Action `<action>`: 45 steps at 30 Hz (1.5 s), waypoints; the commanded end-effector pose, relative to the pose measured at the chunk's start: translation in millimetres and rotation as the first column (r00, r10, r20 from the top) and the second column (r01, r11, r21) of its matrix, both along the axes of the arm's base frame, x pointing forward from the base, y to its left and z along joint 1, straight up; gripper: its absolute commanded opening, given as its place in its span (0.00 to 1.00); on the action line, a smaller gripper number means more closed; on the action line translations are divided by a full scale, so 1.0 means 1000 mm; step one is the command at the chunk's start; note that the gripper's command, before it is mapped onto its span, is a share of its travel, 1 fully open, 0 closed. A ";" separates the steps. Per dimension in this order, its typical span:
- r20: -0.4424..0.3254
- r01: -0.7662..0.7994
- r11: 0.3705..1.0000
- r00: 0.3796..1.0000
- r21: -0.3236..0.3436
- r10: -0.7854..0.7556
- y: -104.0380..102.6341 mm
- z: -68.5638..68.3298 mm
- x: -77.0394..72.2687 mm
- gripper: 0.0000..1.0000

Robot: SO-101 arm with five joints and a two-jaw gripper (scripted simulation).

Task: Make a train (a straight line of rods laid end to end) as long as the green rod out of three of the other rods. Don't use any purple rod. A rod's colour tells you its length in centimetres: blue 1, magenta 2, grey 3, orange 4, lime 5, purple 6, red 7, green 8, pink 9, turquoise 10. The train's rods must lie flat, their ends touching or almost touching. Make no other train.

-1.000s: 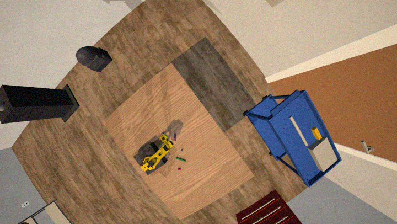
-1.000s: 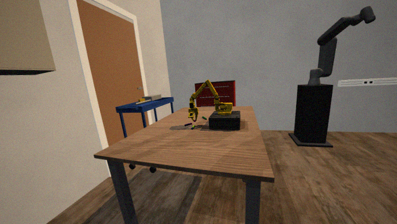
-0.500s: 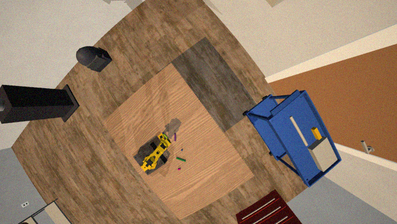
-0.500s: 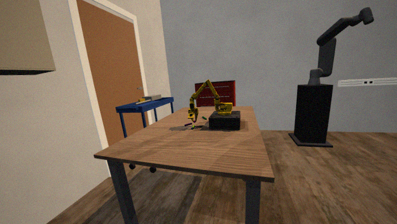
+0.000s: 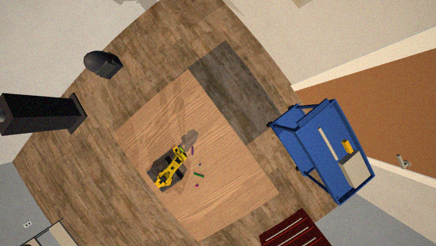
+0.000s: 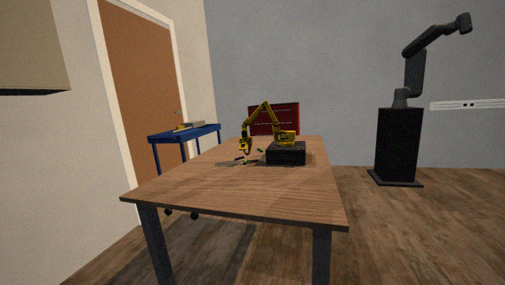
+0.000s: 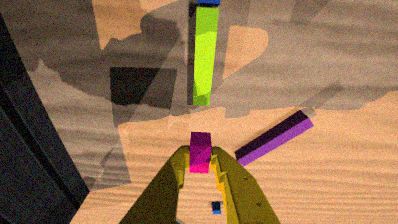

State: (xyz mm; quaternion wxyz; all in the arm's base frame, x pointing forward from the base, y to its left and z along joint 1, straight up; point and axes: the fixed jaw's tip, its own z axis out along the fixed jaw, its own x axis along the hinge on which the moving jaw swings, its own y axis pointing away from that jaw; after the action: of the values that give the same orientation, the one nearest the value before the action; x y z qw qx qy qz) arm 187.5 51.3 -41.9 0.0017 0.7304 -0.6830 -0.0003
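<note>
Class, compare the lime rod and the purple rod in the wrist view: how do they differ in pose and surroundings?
The lime rod lies in shadow, straight ahead of the gripper and in line with the magenta rod it grips; the purple rod lies off to the right, slanted. A blue piece sits at the lime rod's far end; the purple rod's ends are bare. Both lie flat on the table.
</note>
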 end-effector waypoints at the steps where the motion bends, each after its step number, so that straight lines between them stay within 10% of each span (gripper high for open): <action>1: 0.009 0.002 1.000 1.000 0.004 -0.002 0.002 0.001 -0.001 0.00; 45: -0.021 0.002 1.000 1.000 -0.004 -0.002 0.000 -0.025 -0.005 0.00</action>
State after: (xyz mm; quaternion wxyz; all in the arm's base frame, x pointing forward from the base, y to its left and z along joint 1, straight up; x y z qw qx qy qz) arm 184.2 50.4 -63.2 0.0072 0.7304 -0.6830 -0.0036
